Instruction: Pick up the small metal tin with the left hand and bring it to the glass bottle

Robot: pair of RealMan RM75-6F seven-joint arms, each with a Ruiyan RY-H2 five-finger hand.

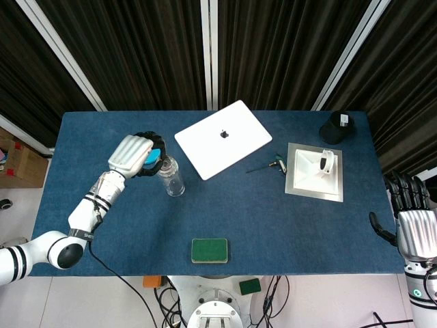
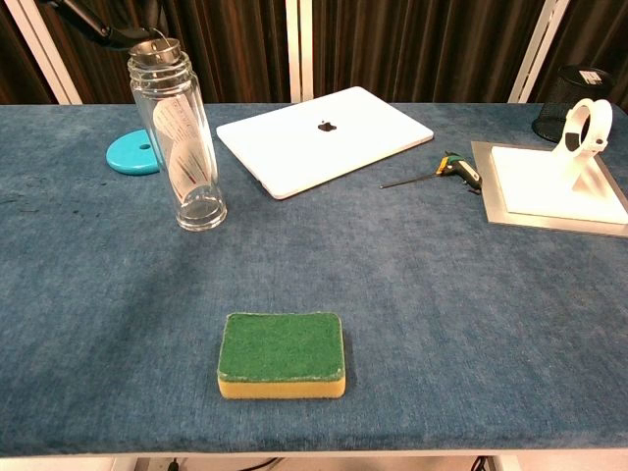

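The glass bottle [image 2: 186,147] stands upright and uncapped on the blue table, left of centre, and also shows as the bottle [image 1: 171,176] from above. My left hand [image 1: 134,154] hovers just left of the bottle's mouth, its dark fingers [image 2: 108,25] curled around the small metal tin [image 2: 157,49]. The tin sits right at the bottle's rim, over the opening. In the head view the tin shows beside the fingers. My right hand [image 1: 412,225] hangs off the table's right edge with its fingers apart and nothing in it.
A cyan disc [image 2: 132,154] lies behind the bottle. A white laptop [image 1: 222,138] lies closed at centre back. A green sponge [image 2: 282,354] sits near the front. A small tool [image 2: 446,169], a white stand on a metal plate [image 1: 314,171] and a black mesh cup [image 1: 336,127] occupy the right.
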